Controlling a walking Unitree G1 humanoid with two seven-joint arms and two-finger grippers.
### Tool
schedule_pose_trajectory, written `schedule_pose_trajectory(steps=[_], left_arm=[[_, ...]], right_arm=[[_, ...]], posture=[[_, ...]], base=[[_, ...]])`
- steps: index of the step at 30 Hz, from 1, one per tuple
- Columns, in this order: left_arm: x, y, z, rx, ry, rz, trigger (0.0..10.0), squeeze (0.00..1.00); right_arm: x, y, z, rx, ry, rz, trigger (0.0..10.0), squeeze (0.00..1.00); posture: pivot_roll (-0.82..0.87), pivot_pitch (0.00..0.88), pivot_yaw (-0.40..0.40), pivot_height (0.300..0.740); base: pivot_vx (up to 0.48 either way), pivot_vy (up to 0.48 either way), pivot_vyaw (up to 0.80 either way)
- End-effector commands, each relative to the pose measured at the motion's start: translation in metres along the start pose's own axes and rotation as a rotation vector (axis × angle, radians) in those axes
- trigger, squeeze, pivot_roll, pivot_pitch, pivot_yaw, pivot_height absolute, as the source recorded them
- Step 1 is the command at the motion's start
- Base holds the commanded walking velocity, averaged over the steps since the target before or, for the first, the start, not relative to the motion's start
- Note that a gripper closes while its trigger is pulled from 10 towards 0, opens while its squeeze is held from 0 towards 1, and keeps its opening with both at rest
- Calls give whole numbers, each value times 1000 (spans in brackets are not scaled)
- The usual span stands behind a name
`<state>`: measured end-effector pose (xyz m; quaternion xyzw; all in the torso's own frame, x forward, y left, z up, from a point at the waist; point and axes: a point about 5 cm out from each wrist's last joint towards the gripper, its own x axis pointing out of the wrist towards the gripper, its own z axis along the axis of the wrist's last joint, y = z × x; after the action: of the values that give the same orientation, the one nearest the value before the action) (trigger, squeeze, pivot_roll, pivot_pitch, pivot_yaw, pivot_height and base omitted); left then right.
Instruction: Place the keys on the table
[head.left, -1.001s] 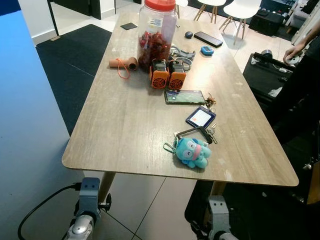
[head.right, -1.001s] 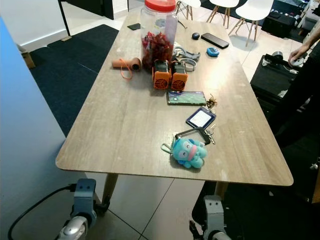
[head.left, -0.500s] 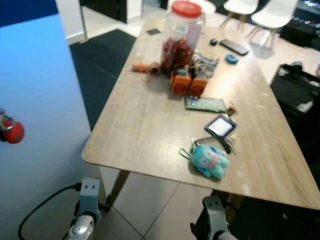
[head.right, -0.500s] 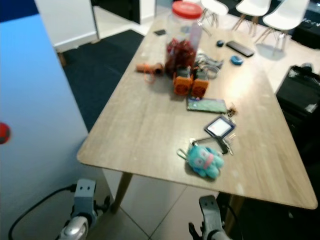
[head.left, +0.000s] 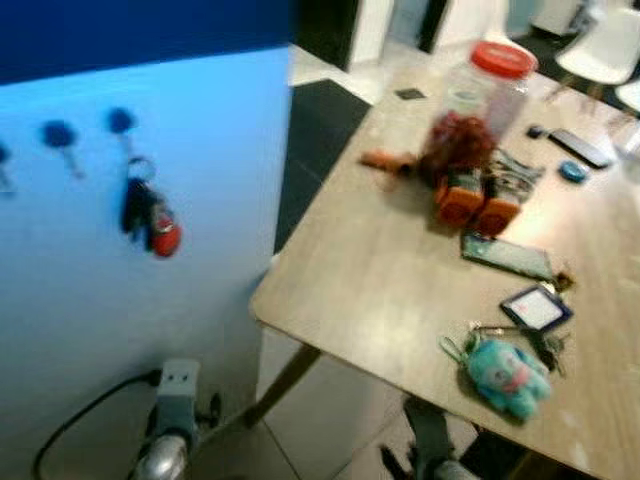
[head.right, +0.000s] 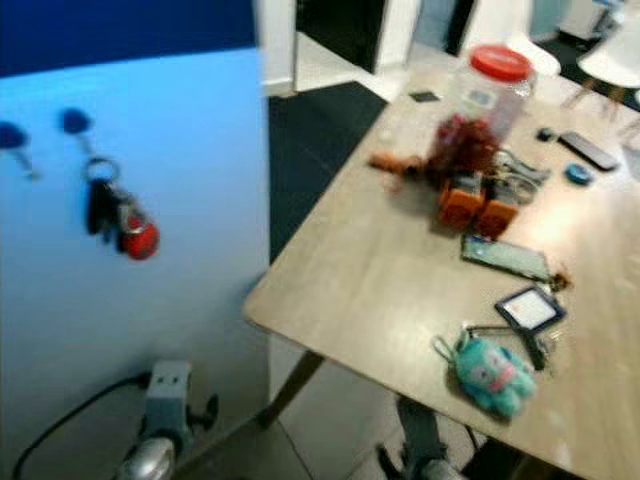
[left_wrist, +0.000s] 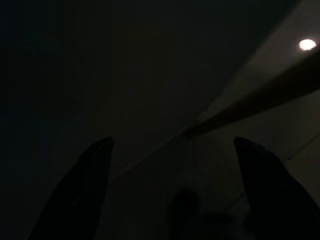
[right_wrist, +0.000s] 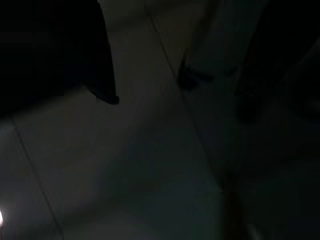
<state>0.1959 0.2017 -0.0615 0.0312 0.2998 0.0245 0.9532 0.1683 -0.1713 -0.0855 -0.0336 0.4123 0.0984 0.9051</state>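
Your head camera has swung to the robot's left since a second ago: the table (head.left: 380, 290) now fills only the right side of the eye views, and a blue wall (head.left: 120, 300) has come into sight on the left. Nothing on the table has shifted; only the view has, and it is blurred.

On that wall you see the task's keys (head.left: 148, 215) with a red fob hanging from a hook, and two more blue hooks (head.left: 58, 135) beside it.

Other keys (head.left: 535, 340) lie on the table near its front edge, towards the right corner. They sit touching a teal plush (head.left: 505, 372) and just beside a blue badge (head.left: 536, 308). Further back you have a phone (head.left: 507, 255), then two orange boxes (head.left: 477, 205) side by side. Behind them stands a jar (head.left: 480, 110) with a red lid. A second phone (head.left: 578, 147) lies near the far edge.

Both arms hang below the front edge of the table. The left wrist view is very dark, but you can make out the left hand (left_wrist: 172, 165) with its fingers (left_wrist: 87, 180) apart and nothing between them, over the floor. The right hand (right_wrist: 175, 95) is also dark; its fingers stand apart, empty, above floor tiles.
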Motion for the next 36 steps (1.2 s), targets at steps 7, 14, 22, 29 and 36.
schedule_pose_trajectory(steps=[7,14,22,29,36], left_arm=[[-4,-3,-8,-1,22,-5,10000,0],[-5,-3,-9,3,23,-11,10000,0],[-5,-2,-9,16,29,-21,10000,0],[-3,-2,-7,25,29,-33,10000,0],[-2,-2,-5,24,27,-34,10000,0]], right_arm=[[-4,-5,-12,-4,58,-5,10000,0],[-6,-7,-17,5,77,-12,10000,0],[-10,-11,-25,24,96,-37,10000,0],[-16,-14,-37,43,116,-52,10000,0],[-18,-15,-42,50,128,-57,10000,0]], posture=[[93,54,-134,740],[96,40,-134,740],[84,32,-120,740],[80,25,-110,740],[82,24,-112,740]], base=[[0,0,800],[0,0,800],[0,0,800],[0,0,800],[0,0,800]])
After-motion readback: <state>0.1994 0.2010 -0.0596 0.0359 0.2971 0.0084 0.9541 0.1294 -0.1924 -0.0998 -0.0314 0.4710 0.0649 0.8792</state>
